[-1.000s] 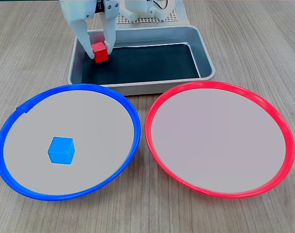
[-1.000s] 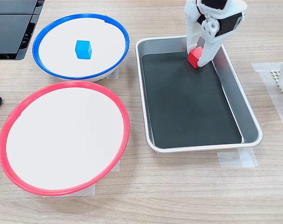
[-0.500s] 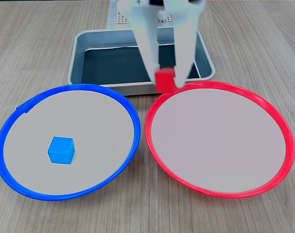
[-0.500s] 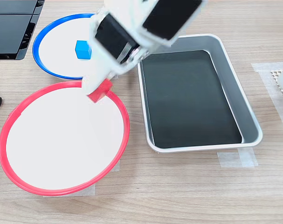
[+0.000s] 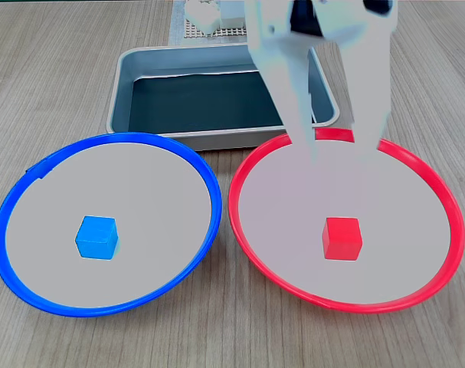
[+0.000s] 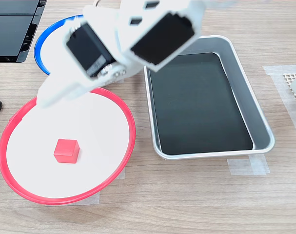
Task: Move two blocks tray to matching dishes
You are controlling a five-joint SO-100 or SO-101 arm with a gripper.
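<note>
- Red block (image 5: 342, 238) lies flat inside the red-rimmed dish (image 5: 247, 245), apart from the rim, free of the gripper (image 5: 341, 149).
- Blue block (image 5: 96, 237) sits in the blue-rimmed dish (image 5: 10, 268).
- Tray (image 5: 217, 139) shows a bare dark bottom in both fixed views.
- Jaws spread, holding nothing, hanging above the red-rimmed dish.
- Judgement: both placements look done; only pulling the arm clear of the surface (image 5: 56, 61) appears left.

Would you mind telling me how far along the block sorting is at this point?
Both placements look done: the blue block lies in the blue dish, the red block in the red dish. The tray holds nothing. The gripper hangs open above the red dish, holding nothing. Only pulling the arm away seems left.
</note>
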